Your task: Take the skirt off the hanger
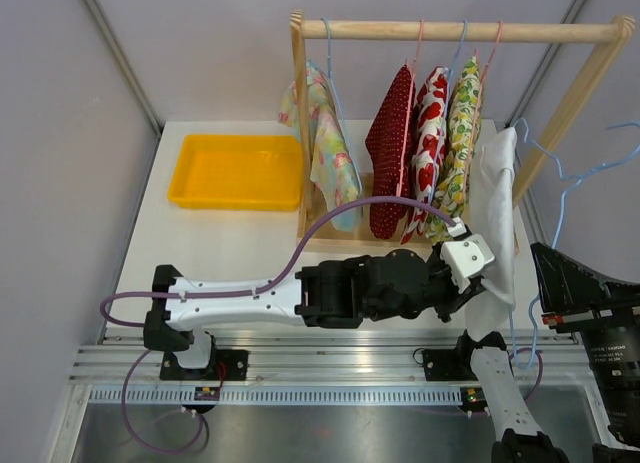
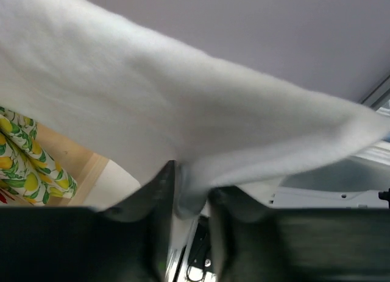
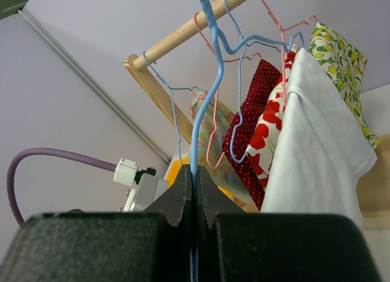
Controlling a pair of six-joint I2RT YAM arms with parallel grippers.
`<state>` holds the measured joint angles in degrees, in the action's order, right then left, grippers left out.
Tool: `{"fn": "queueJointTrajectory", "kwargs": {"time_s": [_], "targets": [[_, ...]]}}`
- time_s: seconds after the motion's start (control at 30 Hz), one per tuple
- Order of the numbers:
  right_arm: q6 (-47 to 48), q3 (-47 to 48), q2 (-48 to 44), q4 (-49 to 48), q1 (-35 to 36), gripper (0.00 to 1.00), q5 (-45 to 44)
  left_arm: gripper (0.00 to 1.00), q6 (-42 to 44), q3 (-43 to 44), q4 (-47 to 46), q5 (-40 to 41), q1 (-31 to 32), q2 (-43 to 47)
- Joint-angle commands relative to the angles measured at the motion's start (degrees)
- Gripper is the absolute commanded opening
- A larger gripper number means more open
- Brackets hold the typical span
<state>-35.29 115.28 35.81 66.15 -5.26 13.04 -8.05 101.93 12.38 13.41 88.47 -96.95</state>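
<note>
A white skirt [image 1: 495, 208] hangs on a blue wire hanger [image 1: 572, 173] at the right end of the rack, held off the rail. My left gripper [image 1: 476, 285] reaches across from the left and is shut on the skirt's lower part; in the left wrist view its fingers [image 2: 159, 197] pinch a fold of the white cloth [image 2: 183, 111]. My right gripper [image 1: 545, 263] is shut on the hanger's wire; in the right wrist view the blue hanger [image 3: 207, 81] runs up from between the closed jaws, with the skirt [image 3: 317, 148] draped to its right.
A wooden rack [image 1: 460, 30] holds several other skirts: pastel floral [image 1: 325, 143], red dotted [image 1: 390, 143], red-flowered [image 1: 430, 143] and lemon print [image 1: 462, 133]. A yellow tray [image 1: 237, 170] lies at the back left. The rack's slanted right post [image 1: 575, 103] stands close to the hanger.
</note>
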Motion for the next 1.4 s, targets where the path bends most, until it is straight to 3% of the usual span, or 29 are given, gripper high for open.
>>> {"fn": "queueJointTrajectory", "kwargs": {"time_s": [0.0, 0.1, 0.33, 0.7, 0.97, 1.17, 1.37], "targets": [[-0.22, 2.05, 2.5, -3.4, 0.25, 0.0, 0.94, 0.11, 0.33, 0.73, -4.48, 3.64, 0.22, 0.79], [0.39, 3.1, 3.82, -3.4, 0.33, 0.0, -0.03, 0.0, -2.31, -3.2, -2.89, 2.77, 0.3, 2.54], [1.71, 0.65, 5.06, -7.61, 0.42, 0.0, -4.24, 0.0, -11.45, -27.62, -8.16, 3.8, 5.57, 13.34], [5.75, -3.4, 8.65, -15.61, 0.33, 0.0, -12.24, 0.0, -31.13, -50.23, -2.9, 16.2, 20.86, 20.66], [10.06, -4.98, 13.93, -21.67, 0.33, 0.0, -16.55, 0.0, -43.78, -54.38, 10.02, 20.86, 24.3, 20.74], [14.54, -9.54, 18.76, -28.86, 0.42, 0.0, -19.8, 0.0, -49.33, -54.39, 21.08, 27.71, 23.95, 27.33], [17.36, -14.29, 26.4, -36.08, 0.33, 0.0, -21.3, 0.0, -40.5, -45.45, 31.64, 32.29, 15.97, 37.25]]}}
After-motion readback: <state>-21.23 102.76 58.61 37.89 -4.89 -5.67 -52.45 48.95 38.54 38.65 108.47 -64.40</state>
